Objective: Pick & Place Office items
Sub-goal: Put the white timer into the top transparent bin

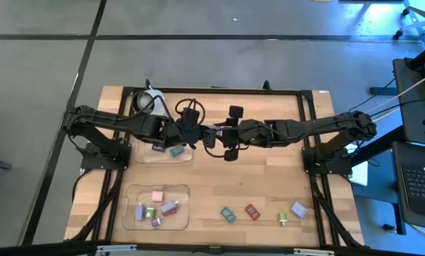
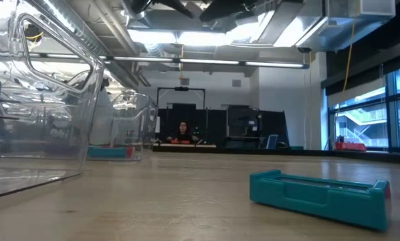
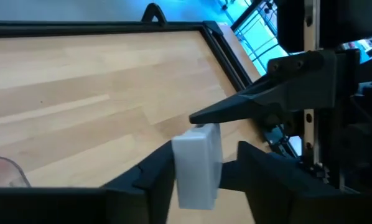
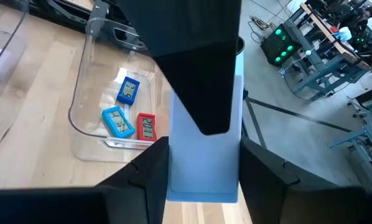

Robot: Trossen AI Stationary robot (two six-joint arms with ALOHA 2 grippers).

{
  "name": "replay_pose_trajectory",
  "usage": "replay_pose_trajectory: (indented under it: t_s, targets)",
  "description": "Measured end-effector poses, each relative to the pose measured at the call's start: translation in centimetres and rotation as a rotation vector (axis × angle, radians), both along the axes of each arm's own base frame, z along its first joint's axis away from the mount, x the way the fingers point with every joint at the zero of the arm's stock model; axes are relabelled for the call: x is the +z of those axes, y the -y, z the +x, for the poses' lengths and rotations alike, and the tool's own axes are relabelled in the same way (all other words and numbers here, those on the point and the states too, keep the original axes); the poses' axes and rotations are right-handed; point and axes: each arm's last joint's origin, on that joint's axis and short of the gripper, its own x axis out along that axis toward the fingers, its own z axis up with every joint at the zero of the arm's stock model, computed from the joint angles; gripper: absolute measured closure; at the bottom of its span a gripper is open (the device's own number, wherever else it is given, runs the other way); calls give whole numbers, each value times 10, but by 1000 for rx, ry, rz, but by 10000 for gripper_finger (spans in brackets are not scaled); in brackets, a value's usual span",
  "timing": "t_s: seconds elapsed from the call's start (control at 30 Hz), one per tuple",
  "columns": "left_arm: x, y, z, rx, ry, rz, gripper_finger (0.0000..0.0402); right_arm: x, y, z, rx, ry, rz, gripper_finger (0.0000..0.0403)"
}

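A small white block (image 3: 197, 163), one of the office items, hangs in mid-air over the table's middle between my two grippers. My left gripper (image 3: 198, 186) reaches in from the left and my right gripper (image 4: 203, 180) from the right; they meet tip to tip (image 1: 212, 132), and only the right one is shut on the block (image 4: 201, 162). Other office items lie loose on the table near the front right: a teal piece (image 1: 228, 214), a red one (image 1: 252, 211), a green one (image 1: 283, 218) and a lavender one (image 1: 298, 209). My left gripper is still closing on the white block between its two fingers, one finger (image 3: 150, 177) against the block's side face (image 3: 178, 168). It comes from the table's left, slanting down. The block is lifted clear of the table. My right gripper pinches the same block on two opposite faces (image 4: 173, 168) between its two fingers (image 4: 150, 177). It comes from the table's right, slanting down. One finger of the left gripper (image 4: 198, 68) covers the block's far end. The block hangs clear of the table.
A clear tray (image 1: 136, 213) at the front left holds several pieces. A second clear tray (image 1: 147, 158) under the left arm holds blue, teal and red pieces (image 4: 127, 115). A white round cup (image 1: 150, 102) stands at the far left. A black frame (image 1: 212, 91) rims the table.
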Motion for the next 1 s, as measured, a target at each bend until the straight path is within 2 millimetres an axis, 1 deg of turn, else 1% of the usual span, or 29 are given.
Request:
replay_pose_trajectory:
  t_s: [0.17, 0.27, 0.37, 0.47, 0.57, 0.77, 0.87, 1.0]
  targets:
    - [-1, 0, -1, -2, -6, -6, 301, 0, 0, 0, -1, -2, 0, 243]
    - [1, 0, 0, -5, 10, -12, 326, 0, 0, 0, -4, 0, -2, 243]
    - [1, 0, 0, -12, 13, -17, 334, 0, 0, 0, -4, 1, -4, 242]
    - [1, 0, 0, -17, 11, -17, 328, 0, 0, 0, 3, -3, -13, 235]
    - [2, 1, 1, -39, 12, -16, 325, 0, 0, 0, 6, -7, -25, 208]
    - [1, 0, 1, -38, 3, -17, 336, -3, 4, -2, -15, -48, -37, 128]
    - [1, 0, 0, -29, 4, -10, 335, -4, 7, -10, -27, -114, -40, 98]
    - [5, -1, -3, -7, 12, 17, 332, 3, 12, -32, -74, -183, 13, 87]
